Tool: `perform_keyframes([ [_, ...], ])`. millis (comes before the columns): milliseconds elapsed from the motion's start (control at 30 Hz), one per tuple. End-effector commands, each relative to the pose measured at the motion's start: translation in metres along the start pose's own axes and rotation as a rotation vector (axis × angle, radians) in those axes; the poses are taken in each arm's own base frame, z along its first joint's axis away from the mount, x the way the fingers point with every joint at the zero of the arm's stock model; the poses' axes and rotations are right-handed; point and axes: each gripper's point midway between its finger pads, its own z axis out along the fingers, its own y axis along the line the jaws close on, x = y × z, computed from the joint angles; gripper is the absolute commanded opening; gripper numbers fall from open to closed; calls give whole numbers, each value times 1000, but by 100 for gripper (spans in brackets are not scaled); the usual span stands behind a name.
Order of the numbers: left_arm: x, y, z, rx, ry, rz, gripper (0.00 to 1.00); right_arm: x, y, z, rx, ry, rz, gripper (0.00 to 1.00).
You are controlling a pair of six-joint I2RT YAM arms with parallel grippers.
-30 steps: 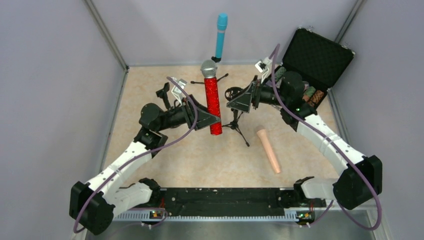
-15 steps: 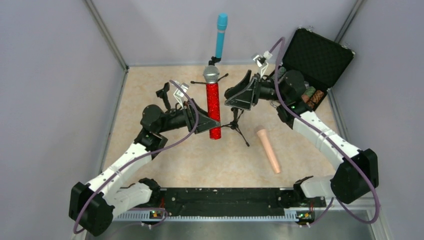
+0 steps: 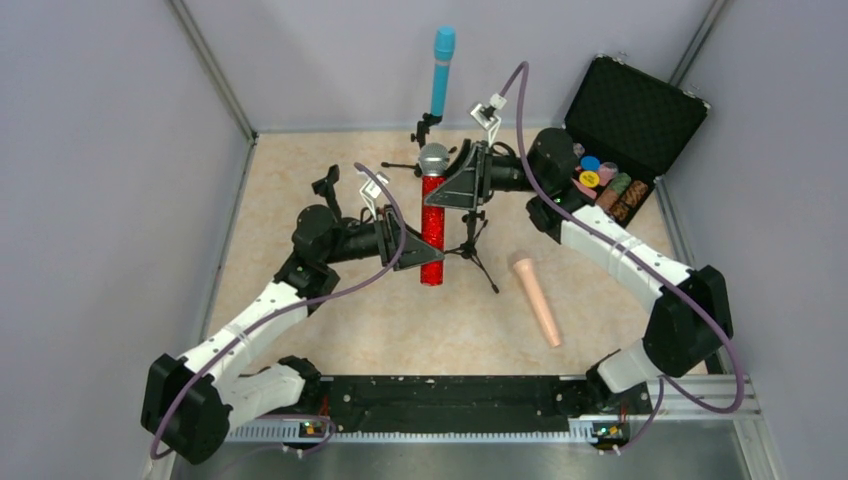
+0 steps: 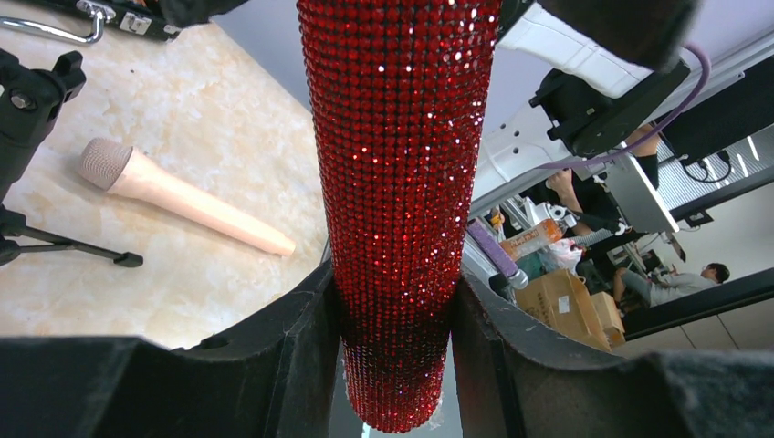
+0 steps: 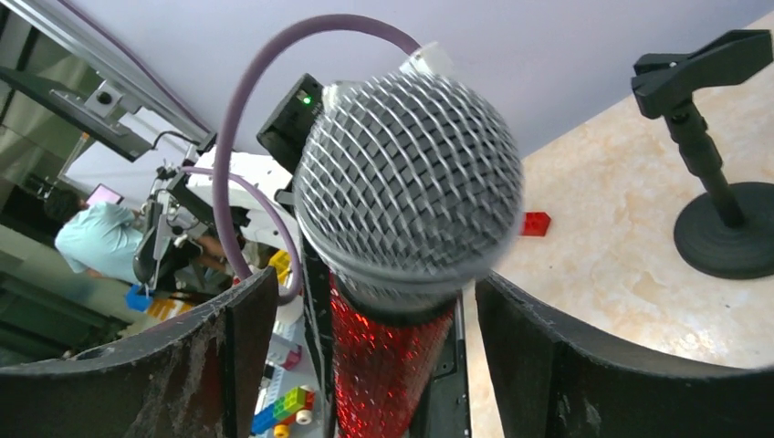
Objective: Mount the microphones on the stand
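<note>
The glittery red microphone [image 3: 432, 225] [image 4: 402, 182] stands upright above the table, with my left gripper [image 3: 424, 260] [image 4: 397, 315] shut on its lower end. My right gripper [image 3: 443, 186] [image 5: 374, 292] is open around its neck just under the silver mesh head [image 5: 406, 192], with a gap on both sides. A teal-blue microphone [image 3: 441, 70] sits upright in a stand clip [image 3: 428, 125] at the back. The pale peach microphone [image 3: 536, 298] [image 4: 173, 196] lies on the table to the right. A black tripod stand [image 3: 478, 250] is right behind the red microphone.
An open black case [image 3: 630, 110] with small coloured items is at the back right. Another black stand [image 3: 327, 190] rises at the left. A round-based stand with an empty clip [image 5: 716, 228] shows in the right wrist view, near a red brick [image 5: 536, 224].
My right gripper has swung left from the tripod to the red microphone's head and narrowed its jaws. My left gripper has lowered the red microphone slightly.
</note>
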Motion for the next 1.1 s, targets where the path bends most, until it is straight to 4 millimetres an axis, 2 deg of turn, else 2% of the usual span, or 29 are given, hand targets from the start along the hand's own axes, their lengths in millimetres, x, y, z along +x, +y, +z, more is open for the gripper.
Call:
perform_keyframes([
  [0, -2, 0, 0, 17, -4, 47, 0, -9, 23, 14, -76, 11, -41, 74],
  [100, -1, 5, 1, 1, -6, 36, 0, -4, 20, 17, -94, 21, -22, 67],
  [167, 1, 8, 1, -5, -2, 28, 0, -4, 21, 17, -107, 10, -21, 57],
  [333, 4, 13, 2, -14, 8, 11, 0, -2, 21, 18, -135, 10, 3, 17],
  [433, 5, 16, 2, -26, 9, 6, 0, -3, 21, 19, -142, 8, 2, 0],
  [533, 6, 20, 2, -42, 6, 3, 1, -4, 21, 18, -141, 6, -6, 0],
  [567, 5, 21, 2, -48, 4, 2, 7, -4, 21, 18, -139, 6, -9, 0],
  [700, 8, 26, 3, -55, 18, -11, 44, 0, 16, 17, -109, 16, -15, 0],
  [733, 9, 26, 4, -51, 25, -14, 49, -1, 15, 17, -101, 14, -27, 0],
  [800, 11, 28, 5, -48, 41, -29, 69, 2, 10, 16, -68, 19, -28, 0],
  [933, 12, 34, 6, -65, 40, -50, 82, 3, -5, 14, 30, 19, -42, 0],
  [1067, 9, 39, 5, -95, 10, -54, 87, 0, -26, 8, 173, 8, -74, 0],
])
